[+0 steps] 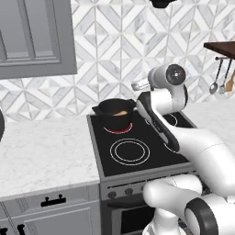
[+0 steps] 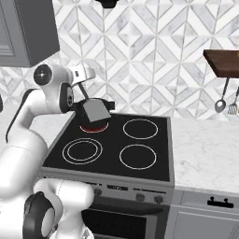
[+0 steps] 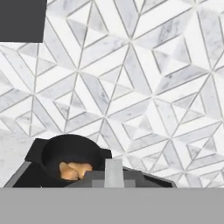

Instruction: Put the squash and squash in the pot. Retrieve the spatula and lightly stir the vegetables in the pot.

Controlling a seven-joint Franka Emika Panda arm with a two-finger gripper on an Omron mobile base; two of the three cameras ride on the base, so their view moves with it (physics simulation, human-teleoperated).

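Squash (image 3: 75, 170) lie as tan-orange pieces in the bottom of the pot (image 1: 116, 111), which stands on the back left burner (image 1: 119, 129) of the black stove (image 1: 137, 153); that burner glows red beneath it. The stove sits between two marble counters: a left counter (image 1: 43, 153) and a right counter (image 2: 205, 151), with a patterned tile wall (image 2: 149, 60) behind. A grey cabinet (image 1: 34, 36) hangs over the left counter.

The white arm (image 1: 202, 147) rises from the base, runs up along the right side of the stove in the left base view, bends at a round dark-capped joint high above the cooktop, then turns its wrist toward the pot. The gripper (image 2: 83, 77) sits beside that joint, raised above the stove's back left corner, and its jaws are closed narrowly on the thin handle of the spatula (image 2: 94, 110). The spatula hangs down and forward from the fingers, its broad grey blade tilted in front of the pot in the right base view, over the glowing ring. In the hand view the handle rises near the lower middle, just beside the pot's rim; whether the blade touches the pot I cannot tell.

A dark wooden shelf (image 2: 224, 63) is mounted over the right counter, with a steel spoon (image 2: 220, 103) hanging under it.
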